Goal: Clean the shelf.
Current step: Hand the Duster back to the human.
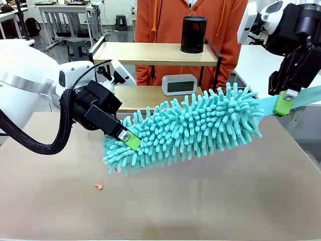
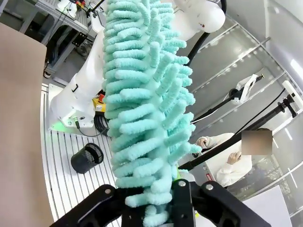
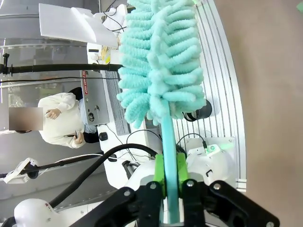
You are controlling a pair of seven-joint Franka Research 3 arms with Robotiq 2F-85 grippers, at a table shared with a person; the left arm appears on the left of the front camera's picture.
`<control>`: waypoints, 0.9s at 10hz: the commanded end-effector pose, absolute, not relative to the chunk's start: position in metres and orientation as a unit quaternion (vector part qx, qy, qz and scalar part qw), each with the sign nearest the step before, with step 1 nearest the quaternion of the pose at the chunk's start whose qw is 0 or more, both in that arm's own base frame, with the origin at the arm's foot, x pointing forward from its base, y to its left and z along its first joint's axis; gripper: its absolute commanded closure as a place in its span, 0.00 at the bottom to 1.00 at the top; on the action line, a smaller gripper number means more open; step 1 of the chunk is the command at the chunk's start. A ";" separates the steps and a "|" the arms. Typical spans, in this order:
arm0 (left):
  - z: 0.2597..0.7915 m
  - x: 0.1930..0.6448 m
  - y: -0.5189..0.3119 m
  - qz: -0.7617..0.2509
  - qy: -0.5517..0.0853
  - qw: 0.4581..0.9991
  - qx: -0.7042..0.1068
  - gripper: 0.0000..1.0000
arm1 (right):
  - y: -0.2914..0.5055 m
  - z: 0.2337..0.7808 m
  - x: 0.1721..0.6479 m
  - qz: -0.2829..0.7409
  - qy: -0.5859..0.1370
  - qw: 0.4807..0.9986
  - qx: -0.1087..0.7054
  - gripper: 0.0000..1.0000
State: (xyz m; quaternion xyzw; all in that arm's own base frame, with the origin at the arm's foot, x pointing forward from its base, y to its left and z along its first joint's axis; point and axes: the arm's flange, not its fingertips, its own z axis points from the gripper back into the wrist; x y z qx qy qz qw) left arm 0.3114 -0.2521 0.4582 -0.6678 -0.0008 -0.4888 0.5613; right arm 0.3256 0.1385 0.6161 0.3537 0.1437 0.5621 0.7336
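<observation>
A teal microfibre duster (image 1: 193, 128) hangs above the desk (image 1: 200, 201), held at both ends: the left gripper (image 1: 131, 141) has its jaws clenched on the fluffy tip, and the right gripper (image 1: 282, 104) grasps the flat teal handle (image 3: 169, 156). The shelf (image 1: 150, 55) stands at the far side, behind the duster, with a black cylinder (image 1: 193, 34) on top and a white digital clock (image 1: 179, 84) on its lower board.

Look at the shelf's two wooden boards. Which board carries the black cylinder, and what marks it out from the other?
The upper board of the shelf carries the black cylinder. The lower board holds a small white clock instead and is partly hidden behind the teal duster.
</observation>
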 end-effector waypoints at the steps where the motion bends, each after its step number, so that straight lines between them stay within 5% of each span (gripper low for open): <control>1: 0.458 0.304 -0.249 -0.500 -0.007 0.555 -0.665 1.00 | 0.138 0.613 0.320 0.552 0.134 0.738 0.364 0.87; 3: 0.458 0.304 -0.249 -0.502 -0.007 0.556 -0.663 1.00 | 0.135 0.610 0.319 0.544 0.133 0.743 0.367 0.87; 4: 0.457 0.304 -0.249 -0.504 -0.008 0.556 -0.661 1.00 | 0.134 0.610 0.319 0.538 0.131 0.747 0.368 0.32; 5: 0.456 0.304 -0.249 -0.507 -0.007 0.558 -0.657 1.00 | 0.132 0.612 0.321 0.524 0.110 0.755 0.379 0.32; 6: 0.456 0.304 -0.249 -0.515 -0.002 0.565 -0.645 1.00 | 0.128 0.613 0.324 0.499 0.073 0.770 0.392 0.00; 7: 0.456 0.303 -0.249 -0.521 0.003 0.565 -0.639 1.00 | 0.122 0.612 0.327 0.469 0.041 0.784 0.406 0.28; 8: 0.456 0.303 -0.249 -0.524 0.004 0.563 -0.639 1.00 | 0.115 0.609 0.331 0.425 0.010 0.797 0.428 0.00; 9: 0.456 0.305 -0.249 -0.525 0.000 0.563 -0.638 1.00 | 0.100 0.599 0.337 0.350 -0.012 0.813 0.466 0.00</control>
